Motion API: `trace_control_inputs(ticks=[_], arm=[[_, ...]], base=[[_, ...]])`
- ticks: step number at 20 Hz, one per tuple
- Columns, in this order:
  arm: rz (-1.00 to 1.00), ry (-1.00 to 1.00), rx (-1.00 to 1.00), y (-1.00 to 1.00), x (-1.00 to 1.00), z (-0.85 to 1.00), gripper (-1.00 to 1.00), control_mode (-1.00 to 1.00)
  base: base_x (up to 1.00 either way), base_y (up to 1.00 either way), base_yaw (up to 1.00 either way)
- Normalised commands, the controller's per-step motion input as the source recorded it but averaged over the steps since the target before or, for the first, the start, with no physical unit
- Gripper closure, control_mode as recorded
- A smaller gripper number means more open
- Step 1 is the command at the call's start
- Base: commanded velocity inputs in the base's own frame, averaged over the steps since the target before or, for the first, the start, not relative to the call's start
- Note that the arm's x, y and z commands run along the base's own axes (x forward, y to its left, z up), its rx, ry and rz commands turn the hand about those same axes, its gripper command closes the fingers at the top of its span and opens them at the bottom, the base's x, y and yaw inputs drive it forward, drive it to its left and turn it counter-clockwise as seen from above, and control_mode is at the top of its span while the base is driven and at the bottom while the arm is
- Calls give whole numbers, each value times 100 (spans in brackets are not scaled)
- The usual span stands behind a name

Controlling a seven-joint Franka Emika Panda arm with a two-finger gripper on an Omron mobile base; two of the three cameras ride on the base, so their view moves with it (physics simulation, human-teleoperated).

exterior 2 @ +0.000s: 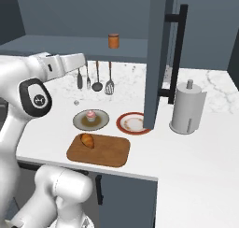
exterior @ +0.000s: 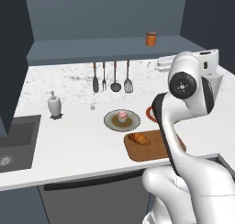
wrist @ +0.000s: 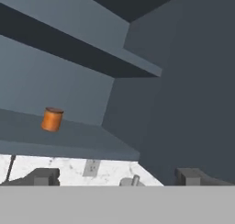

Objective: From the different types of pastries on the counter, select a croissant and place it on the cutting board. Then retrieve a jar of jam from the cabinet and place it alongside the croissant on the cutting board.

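Croissant [exterior: 139,138] sits on the cutting board [exterior: 158,150], toward its left end as I see it from the left base camera; from the right base camera it lies near the board's far left corner. The board rests on the counter [exterior: 78,140] near the front edge. Just behind it I see a round dish [exterior: 110,122] carrying the pink-frosted cupcake [exterior: 122,116], and beside that the red-rimmed plate [exterior 2: 133,123]. The jar of jam [exterior 2: 113,40] stands upright on the cabinet's [exterior 2: 51,44] open shelf ledge, well above the hanging utensils [exterior: 111,78] on the back wall. Through the hand camera I have the jar up and to the left on that ledge, clear of everything around it. My gripper [wrist: 117,176] is raised in front of the cabinet, and its two finger tips [wrist: 45,176] stand wide apart at the bottom of that view with nothing between them, so it is open and empty, well short of the jar. The arm [exterior: 183,103] bends up from the base with the hand reaching out over the counter. Off to the left a soap dispenser [exterior: 54,104] stands next to the dark sink [exterior: 16,142]. To the right a paper-towel roll [exterior 2: 186,108] stands past the open cabinet door [exterior 2: 156,59].
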Motion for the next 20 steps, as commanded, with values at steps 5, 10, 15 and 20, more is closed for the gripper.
trace_control_inputs(ticks=[5,10,15,20], arm=[[13,4,22,-5,29,33,-100,-100],[26,1,25,-1,42,51,-100,-100],[7,0,7,0,10,1,-100,-100],[14,0,14,-20,24,-10,-100,-100]], base=[[0,0,0],[0,0,0],[0,0,0],[0,0,0]])
